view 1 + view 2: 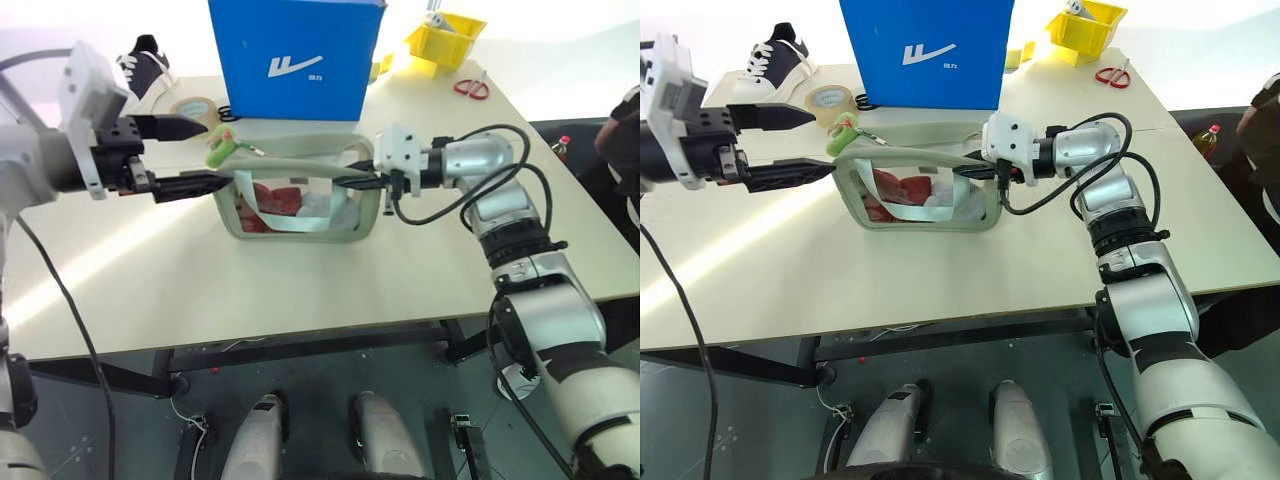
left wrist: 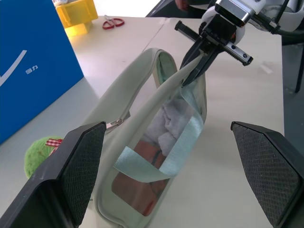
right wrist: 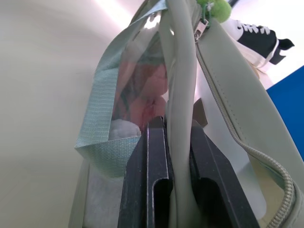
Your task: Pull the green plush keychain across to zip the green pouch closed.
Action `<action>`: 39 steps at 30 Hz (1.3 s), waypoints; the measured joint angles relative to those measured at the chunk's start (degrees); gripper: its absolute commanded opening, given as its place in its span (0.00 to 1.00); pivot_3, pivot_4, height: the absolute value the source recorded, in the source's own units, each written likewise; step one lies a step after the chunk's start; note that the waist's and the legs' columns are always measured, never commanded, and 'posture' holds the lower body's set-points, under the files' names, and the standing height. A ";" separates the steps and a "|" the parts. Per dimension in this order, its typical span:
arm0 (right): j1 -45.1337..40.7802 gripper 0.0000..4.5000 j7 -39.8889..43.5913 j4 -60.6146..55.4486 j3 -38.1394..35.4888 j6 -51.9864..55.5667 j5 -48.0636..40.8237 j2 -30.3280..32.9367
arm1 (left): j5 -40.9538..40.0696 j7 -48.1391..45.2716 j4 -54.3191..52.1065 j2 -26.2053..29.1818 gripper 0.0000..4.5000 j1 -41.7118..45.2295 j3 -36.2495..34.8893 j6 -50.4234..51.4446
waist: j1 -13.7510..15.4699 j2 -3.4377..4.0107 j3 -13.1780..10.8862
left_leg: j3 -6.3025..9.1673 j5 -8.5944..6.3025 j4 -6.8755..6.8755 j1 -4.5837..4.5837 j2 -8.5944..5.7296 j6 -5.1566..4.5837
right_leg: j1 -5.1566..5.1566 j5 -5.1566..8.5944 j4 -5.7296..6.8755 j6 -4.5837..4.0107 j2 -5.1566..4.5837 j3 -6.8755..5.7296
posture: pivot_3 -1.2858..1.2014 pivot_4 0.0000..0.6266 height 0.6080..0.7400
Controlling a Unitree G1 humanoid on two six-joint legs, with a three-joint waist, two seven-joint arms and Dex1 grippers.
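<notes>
On your left, the left gripper [image 1: 190, 155] hangs with its jaws spread wide and nothing between them, one finger above and one below the level of the green plush keychain [image 1: 219, 148], which sits just beside their tips. You can see the keychain as a small fuzzy lime ball with a bit of red checked ribbon; from the left wrist view it is half cut off behind one black finger. It lies at the left end of the green pouch [image 1: 300, 232], which stands on the counter [image 1: 150, 270] just in front of the blue box [image 1: 295, 55]. The pouch is pale sage, soft, with a clear front window; through it you can make out something red and something white, but not what they are. A pale strap crosses the window. Its top edge gapes open along most of its length. At the pouch's right end, the right gripper [image 1: 362, 180] has its jaws pinched narrow on the pouch's top rim; the right wrist view shows the rim fabric squeezed between the two fingers.
</notes>
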State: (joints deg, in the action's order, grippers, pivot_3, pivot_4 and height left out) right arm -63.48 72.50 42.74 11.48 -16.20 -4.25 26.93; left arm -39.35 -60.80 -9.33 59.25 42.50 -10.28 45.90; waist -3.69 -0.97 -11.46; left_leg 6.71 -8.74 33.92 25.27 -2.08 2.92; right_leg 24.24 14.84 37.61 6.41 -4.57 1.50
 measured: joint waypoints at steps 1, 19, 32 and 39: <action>0.00 0.19 0.26 0.18 0.00 -0.50 0.04 0.01 | 0.02 -0.01 0.19 -0.14 1.00 0.07 0.03 -0.07 | -0.03 0.00 0.00 | 0.00 0.00 0.00 0.00 0.00 0.00 | 0.00 0.00 0.01 0.00 0.00 0.00 | 0.52 0.24 1.00; 2.94 0.63 -0.63 -19.23 -0.04 13.54 -1.34 2.79 | 0.29 1.28 0.62 -0.24 1.00 -2.34 -1.96 -0.18 | -0.10 0.02 -0.01 | 0.00 0.00 0.00 -0.09 -0.01 0.00 | -0.03 0.01 0.12 0.00 -0.03 0.01 | 0.52 0.24 1.00; 2.94 0.63 0.95 -16.40 1.21 10.72 2.90 7.84 | -0.13 2.26 -1.88 0.43 1.00 -4.57 -3.09 0.84 | 0.12 0.02 -0.01 | 0.00 0.00 0.00 -0.09 -0.01 0.00 | -0.03 0.01 0.12 0.00 -0.03 0.01 | 0.52 0.24 1.00; 2.92 0.01 0.08 -12.85 1.41 7.32 4.58 7.83 | -0.01 2.25 -1.37 0.37 1.00 -3.77 -2.43 0.77 | -0.02 0.01 -0.01 | 0.00 0.00 0.00 -0.09 -0.01 0.00 | -0.04 0.01 0.11 0.00 -0.03 0.01 | 0.52 0.24 1.00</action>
State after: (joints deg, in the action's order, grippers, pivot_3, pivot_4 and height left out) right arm -60.56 72.58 29.89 12.89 -8.88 0.33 34.77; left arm -39.36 -58.55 -10.70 59.62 38.74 -12.71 46.67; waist -3.71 -0.95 -11.47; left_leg 6.71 -8.75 33.92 25.18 -2.10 2.92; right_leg 24.20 14.85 37.72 6.41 -4.60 1.51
